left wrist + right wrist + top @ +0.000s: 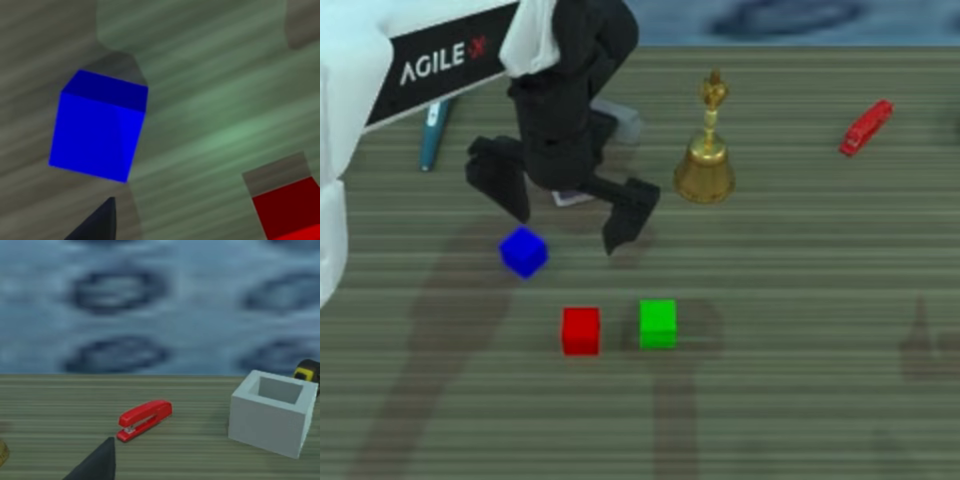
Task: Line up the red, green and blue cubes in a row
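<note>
My left gripper (565,215) hangs over the striped grey-green desk (800,300) with its jaws spread wide apart — nothing between them. The small deep blue matte cube (523,251) sits just below and to the left, skewed and apart from the others. The bright red matte cube (581,330) and bright green matte cube (658,323) lie side by side nearer the front (a narrow gap between them). My right gripper shows only a dark fingertip (95,462); I cannot tell its jaws' state.

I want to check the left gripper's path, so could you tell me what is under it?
Under the open left gripper, the blue cube sits on the striped table, slightly to the left, not between its fingers. A small white item is mostly covered by the gripper.
</note>
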